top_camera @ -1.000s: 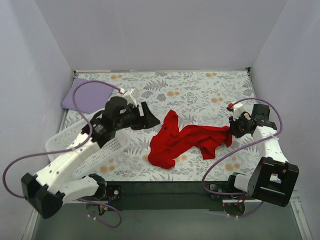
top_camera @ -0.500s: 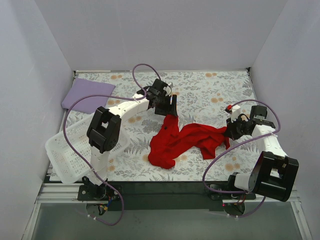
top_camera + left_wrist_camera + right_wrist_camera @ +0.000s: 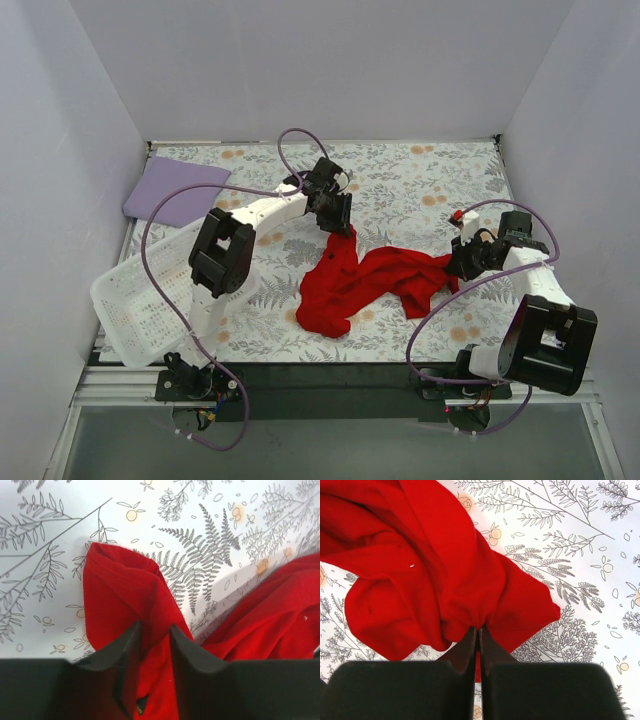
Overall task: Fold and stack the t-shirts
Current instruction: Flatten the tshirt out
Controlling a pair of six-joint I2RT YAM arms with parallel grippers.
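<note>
Two holds on the red t-shirt (image 3: pixel 345 285), heaped mid-desk (image 3: pixel 400 180): right tool (image 3: pixel 479 632) pressed together on a bunch at its 3 o'clock end; left tool (image 3: pixel 155 630) narrowly parted astride a ridge at 12 o'clock, bite impossible to confirm. Risks: pulling apart on a loose ridge and losing it; catching several layers and twisting rather than spreading. Visible from above only: lilac cloth (image 3: pixel 170 190) at 10 o'clock, white basket (image 3: pixel 130 300) at 8. Visible from the wrists only: cloth inside each grip.

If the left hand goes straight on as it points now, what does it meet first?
The red t-shirt: the left hand points down onto its raised fold, very close ahead, though exact depth is unclear.
</note>
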